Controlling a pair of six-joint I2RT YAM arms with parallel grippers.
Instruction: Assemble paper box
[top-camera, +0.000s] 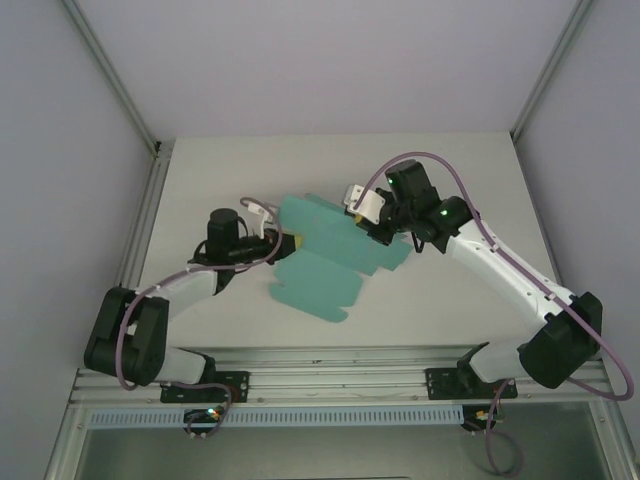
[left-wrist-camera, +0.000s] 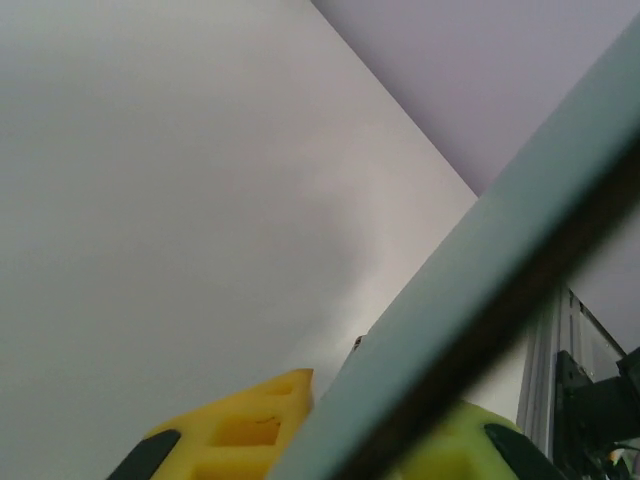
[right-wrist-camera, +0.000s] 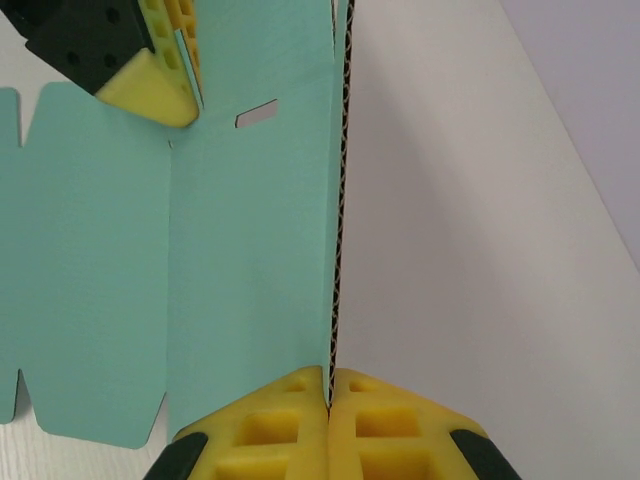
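The paper box is a flat teal-green cut-out sheet with several flaps, held partly raised above the middle of the table. My left gripper is at the sheet's left edge. In the left wrist view the card runs diagonally between the yellow fingers, and the left gripper is shut on it. My right gripper holds the sheet's far right part. In the right wrist view the right gripper is shut on the upright corrugated edge of the paper box, and the left gripper pinches a flap at top left.
The white table lies inside an enclosure with pale walls. Metal frame rails run along the left side and the near edge, where both arm bases are bolted.
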